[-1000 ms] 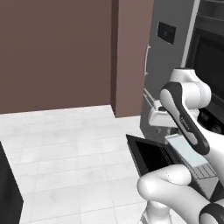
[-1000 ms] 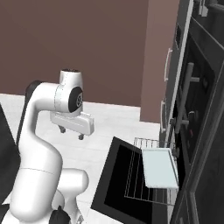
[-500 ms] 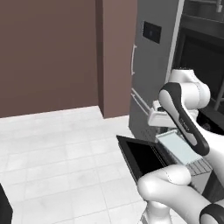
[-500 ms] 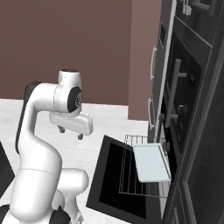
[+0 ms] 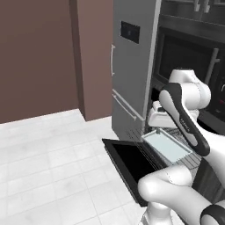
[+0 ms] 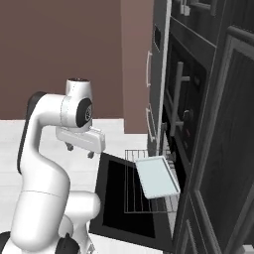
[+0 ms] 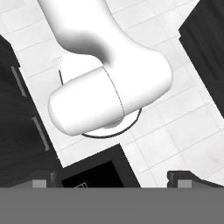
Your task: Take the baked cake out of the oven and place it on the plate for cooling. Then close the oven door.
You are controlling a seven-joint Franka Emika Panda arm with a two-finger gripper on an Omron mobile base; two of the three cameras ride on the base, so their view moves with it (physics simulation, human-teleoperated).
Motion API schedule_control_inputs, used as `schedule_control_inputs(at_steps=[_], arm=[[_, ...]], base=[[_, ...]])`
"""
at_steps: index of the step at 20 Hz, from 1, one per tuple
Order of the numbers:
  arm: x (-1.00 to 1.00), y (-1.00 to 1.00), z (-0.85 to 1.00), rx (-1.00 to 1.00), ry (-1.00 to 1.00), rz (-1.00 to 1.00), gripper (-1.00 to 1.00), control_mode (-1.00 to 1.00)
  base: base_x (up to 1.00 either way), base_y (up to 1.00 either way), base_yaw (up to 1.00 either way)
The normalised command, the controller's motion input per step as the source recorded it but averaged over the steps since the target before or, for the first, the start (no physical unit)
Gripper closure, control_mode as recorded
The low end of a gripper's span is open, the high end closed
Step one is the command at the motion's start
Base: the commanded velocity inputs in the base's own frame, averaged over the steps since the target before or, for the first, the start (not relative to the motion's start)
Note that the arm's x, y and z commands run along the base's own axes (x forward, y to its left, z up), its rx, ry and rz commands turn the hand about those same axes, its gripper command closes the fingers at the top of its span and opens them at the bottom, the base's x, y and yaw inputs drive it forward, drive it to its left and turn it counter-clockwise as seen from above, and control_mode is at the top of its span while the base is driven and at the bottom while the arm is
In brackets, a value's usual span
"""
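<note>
Gripper (image 6: pixel 79 150) hangs from the white hand above the floor, left of the open oven, fingers pointing down; jaws spread wide, nothing between them, touching nothing. In the hand view the two dark fingertips (image 7: pixel 186 179) sit far apart at the bottom edge, white tiled floor (image 7: pixel 183 127) below them.

Left to right in the left base view: brown wall (image 5: pixel 39 57), grey fridge (image 5: pixel 132 66) with two curved handles and a small dark panel, then the black oven (image 5: pixel 184 66) column at the right. Oven door (image 5: pixel 127 162) is dropped flat, near and low, black glass facing up. Wire rack (image 5: pixel 186 160) is pulled out over the door, with a pale rectangular baking tray (image 5: pixel 167 147) resting on it, tilted a little.

Right base view: same tray (image 6: pixel 156 176) on the rack (image 6: pixel 131 191) just above the open door (image 6: pixel 126 198), right of the gripper and apart from it. Dark cabinet front (image 6: pixel 223 149) at far right.

Cake not discernible on the tray at this resolution. Plate cannot be made out. No readable writing or labels.
</note>
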Motion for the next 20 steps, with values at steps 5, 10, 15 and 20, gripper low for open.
schedule_control_inputs(at_steps=[5,10,15,20], arm=[[0.0,0.0,0.0,0.0,0.0,0.0,-1.0,1.0],[0.0,0.0,0.0,0.0,0.0,0.0,-1.0,1.0],[0.23,-0.03,-0.11,0.0,0.05,-0.1,-1.0,-1.0],[0.39,0.06,-0.26,-0.04,0.0,0.0,-1.0,-1.0]], base=[[0.47,-0.11,-0.25],[0.51,-0.02,-0.21],[0.08,0.0,-0.04],[0.0,0.0,0.0]])
